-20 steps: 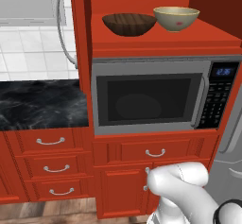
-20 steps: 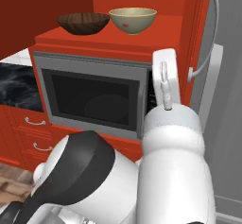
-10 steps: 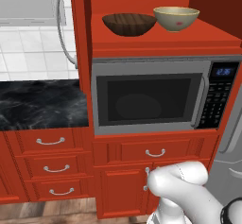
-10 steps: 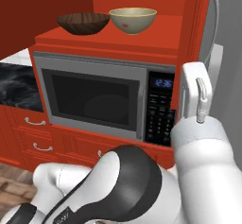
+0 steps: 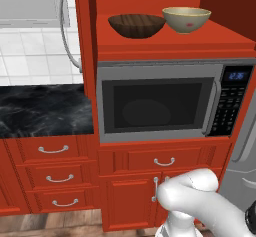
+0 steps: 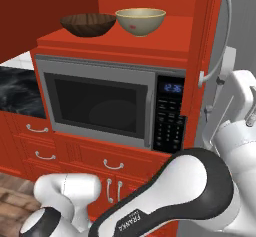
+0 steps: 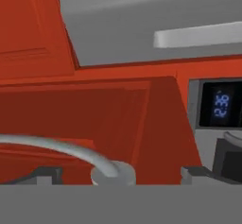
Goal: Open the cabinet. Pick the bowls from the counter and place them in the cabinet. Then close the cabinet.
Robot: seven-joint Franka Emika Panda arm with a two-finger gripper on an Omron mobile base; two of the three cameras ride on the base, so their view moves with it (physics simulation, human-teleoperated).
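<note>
Between my two dark finger tips (image 7: 120,173), low in the hand view, sat the round foot of a curved silver handle (image 7: 112,173), its smooth grey bar sweeping away to one side. The tips stood well apart, one on either side of that foot, spread wide and gripping nothing. Behind the handle lay the glossy red wood of the cabinet door (image 7: 94,119), with a raised panel edge running across it. Off to the side glowed the blue digits of the microwave's clock (image 7: 220,106) on a black panel.

From the right base view, my white hand (image 6: 240,98) hung just beside the edge of the open red door (image 6: 207,36), close to the long curved handle (image 6: 223,31). Inside the cabinet (image 5: 150,1), on its flat red shelf, the two bowls stood side by side: the dark brown wood-grained bowl (image 5: 136,25) and the pale beige bowl (image 5: 186,19), smooth and glazed with a small red mark on its side; whether their rims touched I could not tell. Under the shelf was the grey-framed microwave (image 5: 160,103) with its dark glass door. Further left stretched the black marble-look counter (image 5: 45,111), veined in white, above red drawers (image 5: 52,151) with short silver pulls.
</note>
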